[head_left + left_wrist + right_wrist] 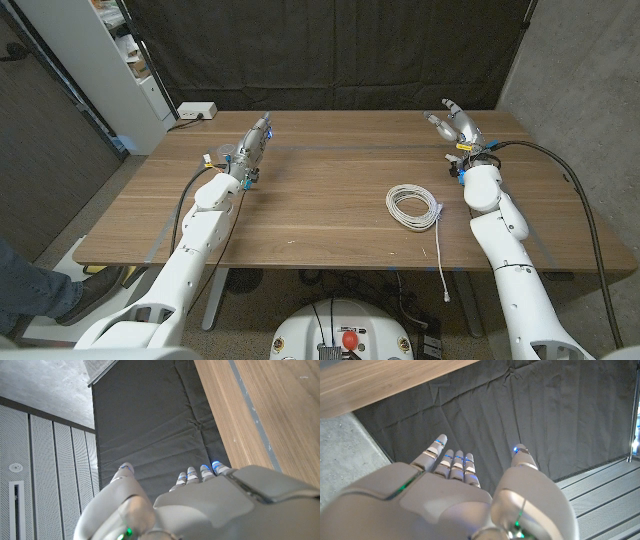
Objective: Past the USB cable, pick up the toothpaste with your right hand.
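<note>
While both arms are raised over the wooden table (pixel 320 200), nothing is held by either hand. The right hand (pixel 455 124) is seen at upper right of the head view, fingers spread and extended, empty; the same is confirmed in the right wrist view (pixel 470 495), fingers pointed at the black curtain (pixel 545 415). The left hand (pixel 255 140) is seen upper left of centre, fingers straight and apart, empty. The white USB cable (pixel 413 207) is coiled right of centre, its tail trailing toward the lower edge of the table. The toothpaste cannot be located.
</note>
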Tool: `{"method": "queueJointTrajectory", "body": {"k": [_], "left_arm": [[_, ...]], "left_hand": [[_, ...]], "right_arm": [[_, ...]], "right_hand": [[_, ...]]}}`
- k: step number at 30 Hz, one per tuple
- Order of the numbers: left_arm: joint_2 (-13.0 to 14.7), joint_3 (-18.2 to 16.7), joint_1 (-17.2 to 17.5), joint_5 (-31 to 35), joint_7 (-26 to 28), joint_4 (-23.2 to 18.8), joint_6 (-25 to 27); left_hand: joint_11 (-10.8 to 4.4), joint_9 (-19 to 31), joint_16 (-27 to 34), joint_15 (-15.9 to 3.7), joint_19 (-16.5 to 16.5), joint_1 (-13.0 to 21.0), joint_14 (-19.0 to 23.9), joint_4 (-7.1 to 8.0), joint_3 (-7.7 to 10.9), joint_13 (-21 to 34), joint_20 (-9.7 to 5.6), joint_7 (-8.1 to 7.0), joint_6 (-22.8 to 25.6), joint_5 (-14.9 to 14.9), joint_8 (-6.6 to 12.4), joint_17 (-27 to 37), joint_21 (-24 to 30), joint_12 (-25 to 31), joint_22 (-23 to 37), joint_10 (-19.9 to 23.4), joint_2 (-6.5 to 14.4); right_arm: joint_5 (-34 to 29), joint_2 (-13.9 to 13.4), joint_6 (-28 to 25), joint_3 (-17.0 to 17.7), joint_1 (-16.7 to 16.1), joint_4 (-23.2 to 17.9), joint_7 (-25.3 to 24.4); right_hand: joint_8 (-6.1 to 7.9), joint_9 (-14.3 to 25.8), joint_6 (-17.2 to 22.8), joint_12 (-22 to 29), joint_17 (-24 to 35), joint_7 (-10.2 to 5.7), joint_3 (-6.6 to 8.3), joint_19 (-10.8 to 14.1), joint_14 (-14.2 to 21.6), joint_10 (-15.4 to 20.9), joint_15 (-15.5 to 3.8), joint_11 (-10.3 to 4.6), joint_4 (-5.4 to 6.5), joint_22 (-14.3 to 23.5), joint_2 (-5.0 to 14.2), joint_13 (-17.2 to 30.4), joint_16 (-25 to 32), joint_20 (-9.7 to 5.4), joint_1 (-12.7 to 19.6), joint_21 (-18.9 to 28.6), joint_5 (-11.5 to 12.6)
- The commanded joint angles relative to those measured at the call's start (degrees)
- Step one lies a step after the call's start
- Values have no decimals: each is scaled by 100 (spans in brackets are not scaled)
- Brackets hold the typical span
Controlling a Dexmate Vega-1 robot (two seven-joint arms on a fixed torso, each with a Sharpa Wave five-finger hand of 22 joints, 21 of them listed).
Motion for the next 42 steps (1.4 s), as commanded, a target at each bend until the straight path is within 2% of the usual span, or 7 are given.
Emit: {"method": "queueJointTrajectory", "body": {"k": [1, 15, 42], "left_arm": [[44, 23, 84, 39, 79, -181, 62], [16, 58, 97, 15, 76, -178, 29], [89, 40, 209, -38, 51, -362, 50]], "left_hand": [[-49, 10, 7, -39, -407, 54, -338, -25, -4, 12, 46, -16, 15, -6, 23, 18, -17, 1, 24, -215, 0], [-55, 10, 6, -37, -410, 63, -342, -42, -5, 12, 54, -11, 17, -10, 19, 18, -22, -9, 25, -235, 4], [-47, 11, 5, -25, -413, 78, -350, -76, -8, 13, 55, -5, 21, -20, 13, 18, -28, -12, 26, -237, 13]], "right_arm": [[-243, -97, -179, -66, -34, -85, -55], [-628, -221, -543, -156, -81, -267, -23], [-1219, -373, -1317, -418, 26, -204, -9]], "right_hand": [[1, 11, -1, 22, 6, -16, 29, 45, 19, 56, 0, -11, -51, 29, 10, 12, 33, 13, 93, -11, 2], [-3, 13, -19, 14, -1, -25, 57, 50, 37, 55, 6, -4, -94, 29, 14, 18, 34, 22, 160, -19, 5], [-21, 16, -98, -13, -12, -33, 97, 30, 9, 16, 7, -19, -173, 29, -18, 26, 12, 28, 291, -38, 10]]}}
